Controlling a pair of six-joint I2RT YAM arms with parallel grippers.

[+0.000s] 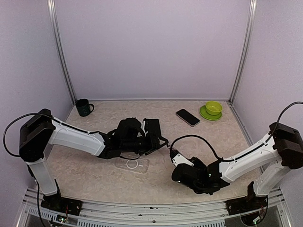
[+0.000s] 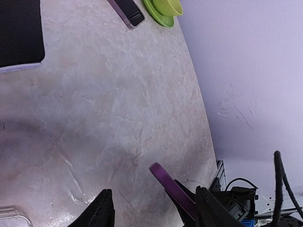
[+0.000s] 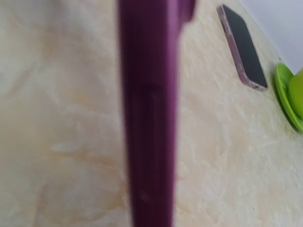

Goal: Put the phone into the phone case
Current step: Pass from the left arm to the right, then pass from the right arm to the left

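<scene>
The right gripper (image 1: 174,156) pinches a thin purple case (image 3: 149,118) edge-on. The dark flat smartphone (image 1: 188,117) lies well apart. The left gripper (image 2: 155,194) is spread.

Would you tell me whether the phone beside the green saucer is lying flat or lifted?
Lying flat: the phone rests screen up on the table next to the green saucer, nothing gripping it.

Links: white rounded plastic shells (image 1: 75,138)
Joints: bulky black housings (image 1: 35,135)
Cables: thin black looping wires (image 1: 194,136)
Left gripper (image 2: 152,208): matte black tapered fingers (image 2: 103,210)
Bases: black mounts (image 1: 57,202)
</scene>
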